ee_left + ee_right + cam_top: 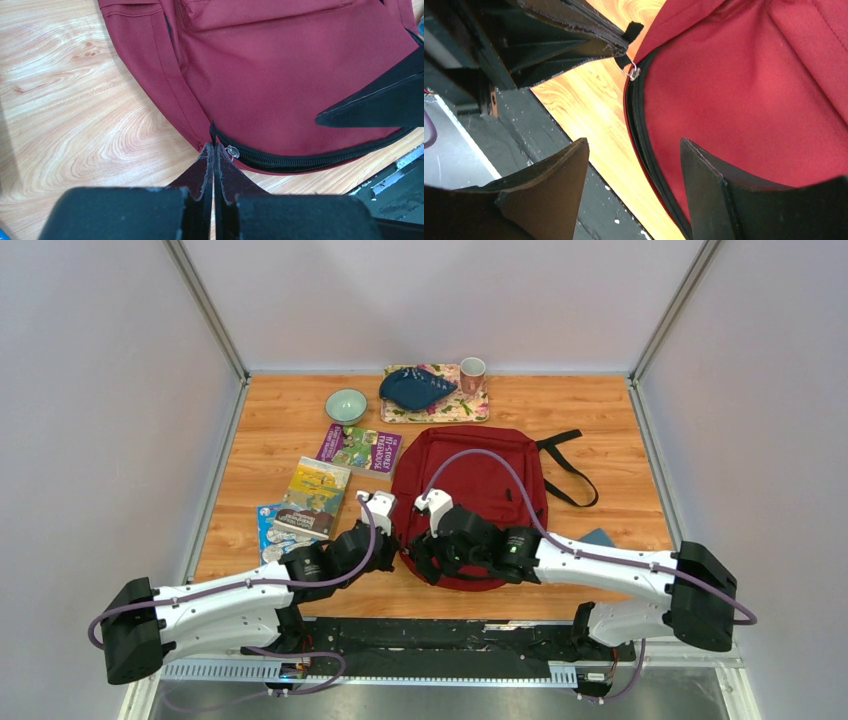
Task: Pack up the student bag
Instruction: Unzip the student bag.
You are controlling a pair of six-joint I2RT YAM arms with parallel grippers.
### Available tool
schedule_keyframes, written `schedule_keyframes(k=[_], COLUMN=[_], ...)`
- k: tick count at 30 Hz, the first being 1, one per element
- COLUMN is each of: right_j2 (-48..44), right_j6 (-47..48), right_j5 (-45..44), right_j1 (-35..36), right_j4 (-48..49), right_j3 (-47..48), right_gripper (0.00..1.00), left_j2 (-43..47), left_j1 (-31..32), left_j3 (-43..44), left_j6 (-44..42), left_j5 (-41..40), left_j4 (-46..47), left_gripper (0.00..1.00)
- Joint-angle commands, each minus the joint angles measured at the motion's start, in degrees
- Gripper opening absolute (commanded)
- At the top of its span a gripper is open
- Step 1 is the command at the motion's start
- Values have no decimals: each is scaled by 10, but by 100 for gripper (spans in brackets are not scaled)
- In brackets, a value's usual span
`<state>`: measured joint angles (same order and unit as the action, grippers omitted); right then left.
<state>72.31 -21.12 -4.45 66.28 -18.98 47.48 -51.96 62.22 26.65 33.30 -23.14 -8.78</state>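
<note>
The student bag (470, 475), dark red, lies flat in the middle of the table, its black zipper (300, 161) running along the near edge. My left gripper (214, 146) is shut on the zipper's black pull tab (212, 131) at the bag's near left corner, with the metal slider ring (232, 151) just beside the tips. In the right wrist view the same tab (634, 27) sticks out of the left fingers (589, 47). My right gripper (634, 145) stands open over the bag's near edge, one finger above red fabric (749, 75), the other above the table rim.
Three books (358, 448) (315, 495) (270, 530) lie left of the bag. A green bowl (346, 405) and a patterned tray (470, 412) with a blue item (415, 388) and a cup (472, 373) sit behind. Black straps (570, 475) trail right; a blue wallet (600, 537) lies near the right arm.
</note>
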Motion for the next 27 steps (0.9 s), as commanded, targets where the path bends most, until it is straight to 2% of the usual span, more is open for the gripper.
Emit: schedule_keyframes(k=[1,16,20,23,25,27], right_j2=[28,90,101,105,102,93], right_j6=[21,-6,-10,-13,-11,-9], right_j5=[-30,-80,-84,-85,-76,-69], right_j1=[15,26,27,28,27,27], right_j4=[65,132,141,141,144,146], right_j3=[25,-20,-25,-28,-33,-44], right_gripper=[70,67,62,51,28,12], left_j2=[11,29,30,31,31,28], left_j1=[1,0,0,0,0,-3], left_j3=[24,2,2,0,0,-1], left_j6=[13,62,63,63,63,61], left_j5=[-18,-27,-26,-27,-28,-29], left_j4=[-5,25,28,30,30,30], left_gripper=[0,0,0,0,0,0])
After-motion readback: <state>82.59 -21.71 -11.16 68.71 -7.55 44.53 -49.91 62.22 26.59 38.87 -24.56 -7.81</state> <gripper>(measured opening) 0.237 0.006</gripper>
